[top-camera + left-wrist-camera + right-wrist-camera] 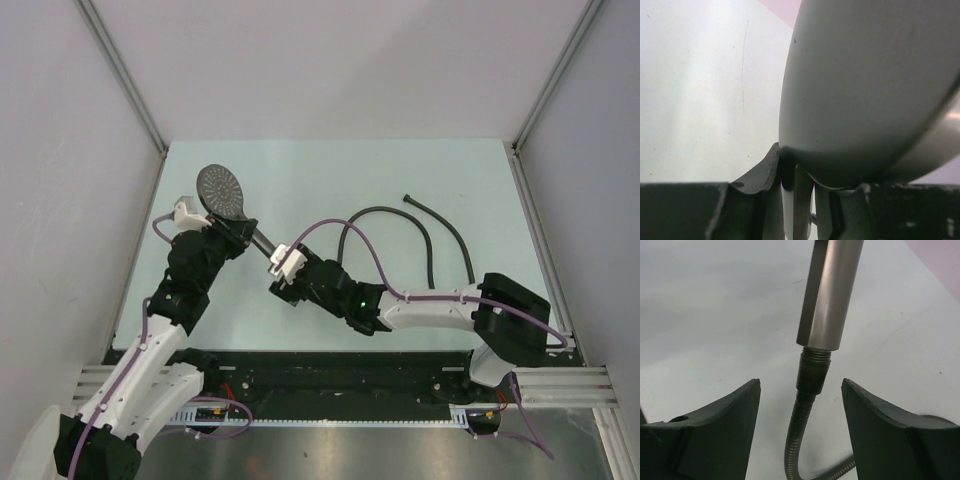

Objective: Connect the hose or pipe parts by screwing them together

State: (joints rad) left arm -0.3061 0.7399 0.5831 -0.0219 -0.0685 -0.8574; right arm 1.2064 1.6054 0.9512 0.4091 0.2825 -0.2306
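Hose (390, 210) and shower head (220, 190) are meeting end to end over the left half of the worktop (330, 170), between the two arms. The left claw (236, 230) is clenching the shower head where the straight handle (830, 295) joins the head. In its wrist view the dark fingers (760, 200) are closing on the narrow neck from both sides, with the grey back of the head bulging large above them. The round dotted face is pointing upward, toward the far left corner of the worktop, and the handle is running from it toward the middle.

The right claw (800, 382) is standing released. Its two jaws are sitting apart on either side of the joint, touching neither part, with bare worktop showing between each jaw and the hose. Between them the hose's dark end nut (812, 375) is sitting on the thread (815, 356) at the tip of the handle, with a few turns showing above the nut.

From that joint the hose is bending away beneath the right claw, then curling in a loop across the middle of the worktop. Its free end (406, 198) is lying nearer the far edge, right of centre, well apart from both claws.
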